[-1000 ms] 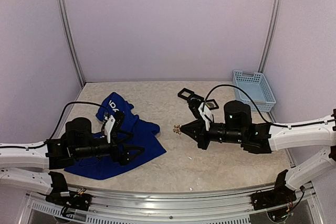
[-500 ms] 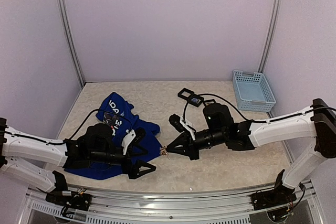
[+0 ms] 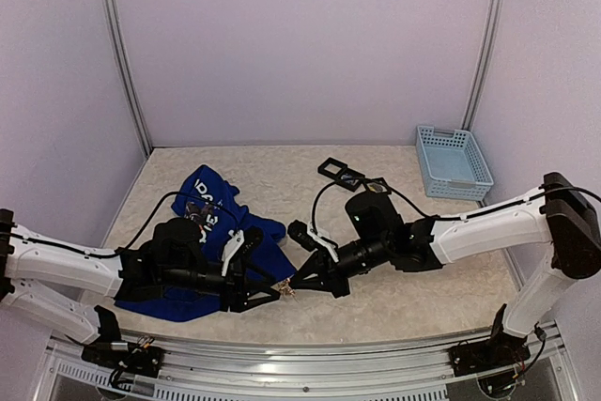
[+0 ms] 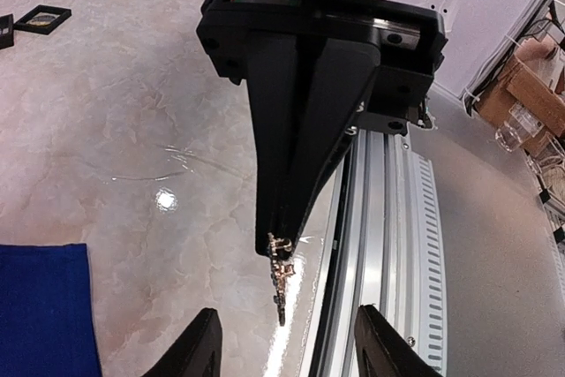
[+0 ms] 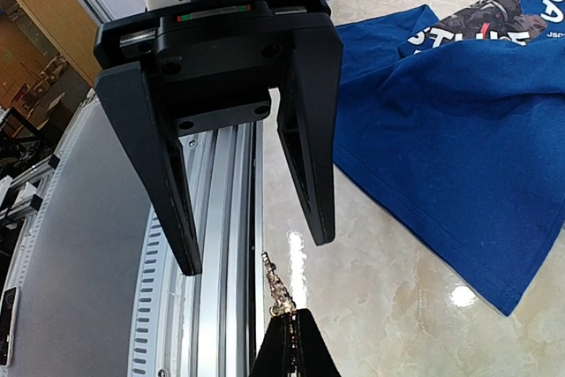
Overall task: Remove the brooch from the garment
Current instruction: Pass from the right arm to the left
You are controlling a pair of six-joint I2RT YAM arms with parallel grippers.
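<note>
Surface: beige marbled tabletop (image 3: 282, 171); pale lilac enclosure walls (image 3: 300, 44). Royal-blue cloth T-shirt (image 3: 268, 232) lies crumpled at left. Right gripper (image 5: 287, 317) is pinched closed on a small gold metal brooch (image 5: 275, 289), apart from the shirt, near the table's front edge. Left gripper (image 5: 256, 252) is partly spread, its jaws flanking the brooch and holding nothing.

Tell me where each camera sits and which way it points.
Top: high behind, looking down on the table; left arm and right arm show.
Left wrist: faces the right gripper pinching the brooch; own fingertips at bottom.
Right wrist: faces the open left gripper and shirt; own fingertips at bottom.
Both wrist views share the brooch.
</note>
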